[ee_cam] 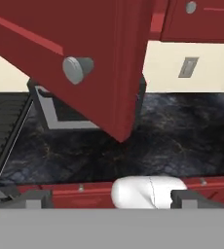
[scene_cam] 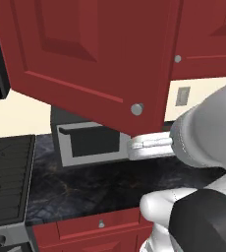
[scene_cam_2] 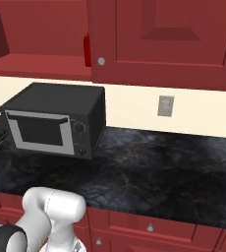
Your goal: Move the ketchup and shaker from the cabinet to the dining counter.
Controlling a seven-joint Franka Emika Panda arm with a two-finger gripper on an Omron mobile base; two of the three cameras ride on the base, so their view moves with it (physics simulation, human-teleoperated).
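Two cabinet doors matter here: the cabinet (scene_cam_2: 159,39) runs along the top of the right base view, and its left-hand door is swung open, so you get a look at the red shelf inside at the upper left of that frame. The ketchup (scene_cam_2: 87,49) is standing on that shelf, mostly hidden, with just a slim red sliver peeking out past the edge of the closed door, right by the round silver knob (scene_cam_2: 101,61). I can't make out the shaker. In the left base view the open door (scene_cam: 90,59) fills the upper half of the frame, tilted toward the camera, with its own knob (scene_cam: 137,109) near the lower corner. The gripper (ee_cam: 104,198) sits at the bottom of the hand view, its two dark fingertips (ee_cam: 33,198) spread wide apart with nothing between them, well below the open door's knob and not touching it. Below all this, the grey microwave (scene_cam_2: 56,125) sits on the black marbled counter (scene_cam_2: 159,167) at the left of the right base view, and a wall outlet (scene_cam_2: 166,106) is on the cream wall to its right. A dark stovetop (scene_cam: 7,177) shows at the left edge of the left base view.
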